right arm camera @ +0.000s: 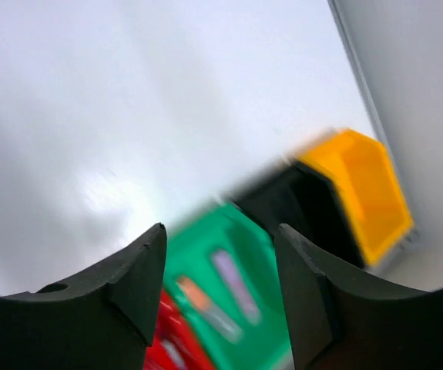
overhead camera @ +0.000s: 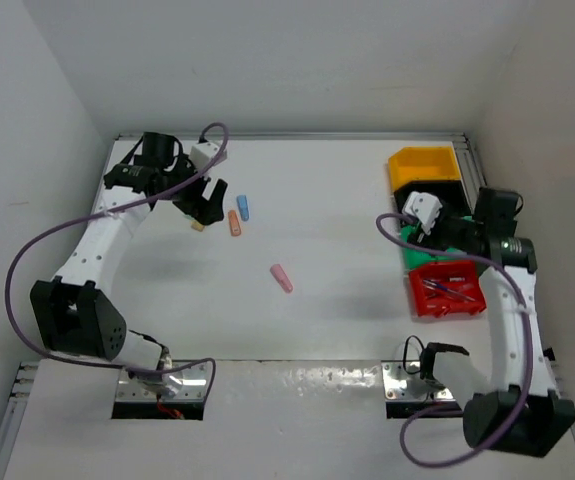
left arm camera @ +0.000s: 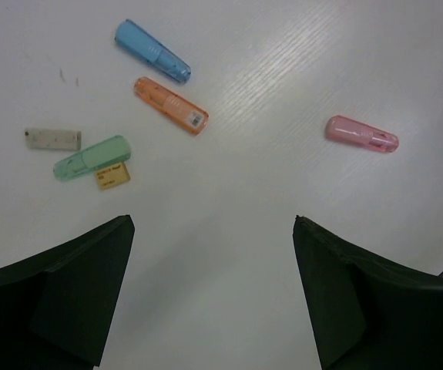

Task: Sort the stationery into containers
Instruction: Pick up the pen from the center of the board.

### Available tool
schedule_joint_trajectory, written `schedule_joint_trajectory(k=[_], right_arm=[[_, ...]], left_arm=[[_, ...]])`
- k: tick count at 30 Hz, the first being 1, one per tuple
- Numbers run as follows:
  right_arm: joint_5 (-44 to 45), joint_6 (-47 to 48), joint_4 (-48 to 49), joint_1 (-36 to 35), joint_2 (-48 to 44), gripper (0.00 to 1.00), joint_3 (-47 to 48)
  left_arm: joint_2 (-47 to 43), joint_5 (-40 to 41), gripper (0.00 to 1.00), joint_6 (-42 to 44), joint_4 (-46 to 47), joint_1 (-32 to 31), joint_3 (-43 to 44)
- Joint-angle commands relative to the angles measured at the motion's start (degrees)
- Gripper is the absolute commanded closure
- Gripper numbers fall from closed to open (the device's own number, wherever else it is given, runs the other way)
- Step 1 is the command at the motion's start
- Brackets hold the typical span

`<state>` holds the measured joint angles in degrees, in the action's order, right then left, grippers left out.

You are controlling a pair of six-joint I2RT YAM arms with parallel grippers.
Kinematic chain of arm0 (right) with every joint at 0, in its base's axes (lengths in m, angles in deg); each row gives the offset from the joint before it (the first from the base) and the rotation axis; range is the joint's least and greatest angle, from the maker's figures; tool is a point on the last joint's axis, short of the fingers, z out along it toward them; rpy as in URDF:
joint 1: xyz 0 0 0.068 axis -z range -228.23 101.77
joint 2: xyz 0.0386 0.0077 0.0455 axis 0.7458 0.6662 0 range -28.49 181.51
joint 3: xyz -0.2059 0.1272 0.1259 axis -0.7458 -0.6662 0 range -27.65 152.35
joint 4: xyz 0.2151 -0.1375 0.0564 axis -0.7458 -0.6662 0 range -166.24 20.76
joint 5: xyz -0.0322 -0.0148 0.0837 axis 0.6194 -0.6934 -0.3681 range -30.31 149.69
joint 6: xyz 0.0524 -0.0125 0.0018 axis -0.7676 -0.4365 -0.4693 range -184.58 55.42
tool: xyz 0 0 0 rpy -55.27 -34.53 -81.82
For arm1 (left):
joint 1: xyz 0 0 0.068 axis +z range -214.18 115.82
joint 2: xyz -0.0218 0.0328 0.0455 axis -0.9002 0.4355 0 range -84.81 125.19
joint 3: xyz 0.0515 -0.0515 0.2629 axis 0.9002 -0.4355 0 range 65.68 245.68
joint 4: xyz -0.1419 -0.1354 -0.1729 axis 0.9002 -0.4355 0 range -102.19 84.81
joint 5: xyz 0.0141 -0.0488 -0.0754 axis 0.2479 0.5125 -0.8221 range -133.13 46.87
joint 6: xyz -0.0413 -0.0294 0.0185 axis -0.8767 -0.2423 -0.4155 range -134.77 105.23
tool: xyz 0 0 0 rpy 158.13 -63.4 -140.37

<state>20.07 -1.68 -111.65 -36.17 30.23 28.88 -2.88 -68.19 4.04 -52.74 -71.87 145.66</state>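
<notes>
Over the far-left part of the white table (overhead camera: 327, 200), the left gripper (left arm camera: 212, 231) hovers with its fingers spread wide and nothing between them. Six loose pieces lie just beyond the fingertips. The green marker (left arm camera: 92, 158) is nearest, off toward the left finger, with a small yellow tag (left arm camera: 112, 175) at its edge and a white eraser (left arm camera: 52, 138) just beside it. Its long axis runs almost in line with the gap between the fingers, so a wrist turn looks necessary to close across its width. The orange marker (left arm camera: 171, 105) and blue marker (left arm camera: 152, 52) lie diagonally farther on. The pink marker (left arm camera: 361, 133) sits apart, toward the table's middle. The right gripper (right arm camera: 219, 229), fingers apart and empty, hangs over the green bin (overhead camera: 408, 255) between the yellow bin (overhead camera: 407, 165) and red bin (overhead camera: 422, 305). That puts it well away from the loose markers, so the left arm is plainly the nearer.
</notes>
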Motion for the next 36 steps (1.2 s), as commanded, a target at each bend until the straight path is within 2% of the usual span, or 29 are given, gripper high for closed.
schedule_joint_trajectory(k=[1,2,7,10,12,15,16,19,22,27,30,32,36], right_arm=[[-2.0,-18.7,4.4,-5.6,-5.3,0.42,-5.5],[-1.1,-23.7,5.6,-7.0,-6.0,0.42,-5.7],[5.7,-36.1,4.5,-16.2,-3.2,0.43,-1.7],[8.8,-40.8,4.5,-20.2,-0.5,0.43,2.0],[12.1,-43.8,4.7,-24.1,3.5,0.44,5.0],[16.8,-50.9,6.1,-31.4,9.1,0.43,7.4],[21.8,-54.8,7.0,-33.5,10.4,0.43,7.7],[27.8,-59.4,9.4,-41.9,14.5,0.42,8.5],[32.0,-64.2,13.0,-45.1,18.7,0.41,8.6],[30.2,-69.8,18.8,-48.6,28.9,0.36,9.6],[30.4,-70.3,18.1,-51.5,37.1,0.33,14.7],[33.6,-70.5,18.8,-54.1,40.2,0.32,18.1],[33.2,-73.3,18.3,-56.3,48.1,0.34,22.7]], left_arm=[[2.4,0.0,0.09,3.8,-0.7,1.7,0.7],[3.0,-0.2,0.09,5.0,-1.1,2.1,0.8],[6.7,-4.3,0.13,12.4,-1.6,3.9,0.4],[8.0,-7.6,0.15,17.8,-1.3,4.3,0.0],[9.4,-8.2,0.15,18.3,1.1,4.4,0.2],[11.5,-10.5,0.14,12.8,5.2,6.2,1.7],[11.7,-11.1,0.13,10.7,6.3,6.6,2.0],[10.9,-10.4,0.10,2.3,11.5,7.2,2.5],[9.7,-7.5,0.08,-2.4,12.9,7.1,3.9],[8.4,-3.0,0.00,-5.4,14.3,7.2,5.7],[8.4,2.1,0.00,-8.3,14.4,7.5,5.9],[7.5,4.2,0.00,-9.2,15.5,7.7,3.9],[4.9,5.3,0.00,-10.8,18.5,10.1,-1.1]])
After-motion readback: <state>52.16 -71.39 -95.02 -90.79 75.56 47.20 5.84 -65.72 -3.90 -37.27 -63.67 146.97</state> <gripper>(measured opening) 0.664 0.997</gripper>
